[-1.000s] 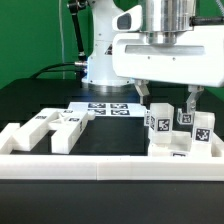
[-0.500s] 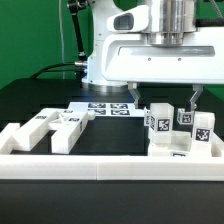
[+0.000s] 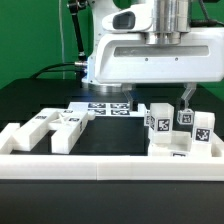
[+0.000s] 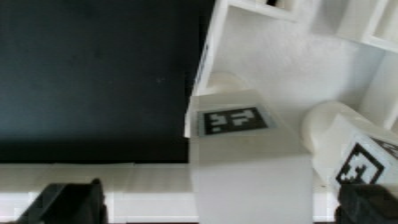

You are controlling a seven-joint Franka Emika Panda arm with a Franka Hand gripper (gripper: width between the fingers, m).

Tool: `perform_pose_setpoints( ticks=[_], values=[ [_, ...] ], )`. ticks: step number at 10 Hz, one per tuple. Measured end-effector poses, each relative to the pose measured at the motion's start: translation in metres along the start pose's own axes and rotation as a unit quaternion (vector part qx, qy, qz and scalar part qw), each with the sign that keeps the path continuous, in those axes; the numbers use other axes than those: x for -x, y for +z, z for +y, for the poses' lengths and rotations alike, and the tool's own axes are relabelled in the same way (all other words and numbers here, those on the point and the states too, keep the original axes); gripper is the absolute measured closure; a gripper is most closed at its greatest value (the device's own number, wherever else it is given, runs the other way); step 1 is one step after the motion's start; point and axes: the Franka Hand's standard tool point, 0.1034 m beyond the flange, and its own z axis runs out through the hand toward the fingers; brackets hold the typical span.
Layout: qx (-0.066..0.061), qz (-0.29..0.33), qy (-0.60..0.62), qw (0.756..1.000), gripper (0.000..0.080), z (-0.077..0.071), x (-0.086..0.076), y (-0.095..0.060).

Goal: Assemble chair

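Tool [image 3: 159, 98] hangs with its two fingers [image 3: 185, 97] wide apart and holding nothing, just above the standing chair parts [image 3: 160, 135] at the exterior view's right. These parts are straight below it: one finger is over the edge of the group toward the exterior view's left, the other over a tagged cube [image 3: 183, 118]. In the wrist view a tagged slab [image 4: 240, 150] lies between the finger tips, and its long axis runs across the line that joins them. I judge that a straight descent, without turning, would bring the fingers to its two long sides. The loose chair parts [image 3: 55, 128] lie well apart, toward the exterior view's left, on the black counter [image 3: 40, 100]. The marker board [image 3: 105, 107] is behind them and the border rail [image 3: 100, 166] in front.
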Motion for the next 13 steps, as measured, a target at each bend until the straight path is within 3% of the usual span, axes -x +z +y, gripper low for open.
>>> perform_pose_setpoints(
  ticks=[1,3,4,5,10,13],
  values=[
    [0.000,0.000,0.002,1.000,0.0150,0.0005,0.0000,0.0000],
    [0.000,0.000,0.002,1.000,0.0413,0.0005,0.0000,0.0000],
    [0.000,0.000,0.013,1.000,0.0413,0.0004,-0.0002,-0.0001],
    [-0.001,0.000,0.026,1.000,0.0507,0.0002,-0.0002,-0.0001],
    [-0.002,0.000,0.195,0.981,0.0507,-0.0008,-0.0001,0.0000],
    [-0.003,-0.002,0.364,0.932,0.0507,-0.0077,0.0009,0.0007]
  ],
)
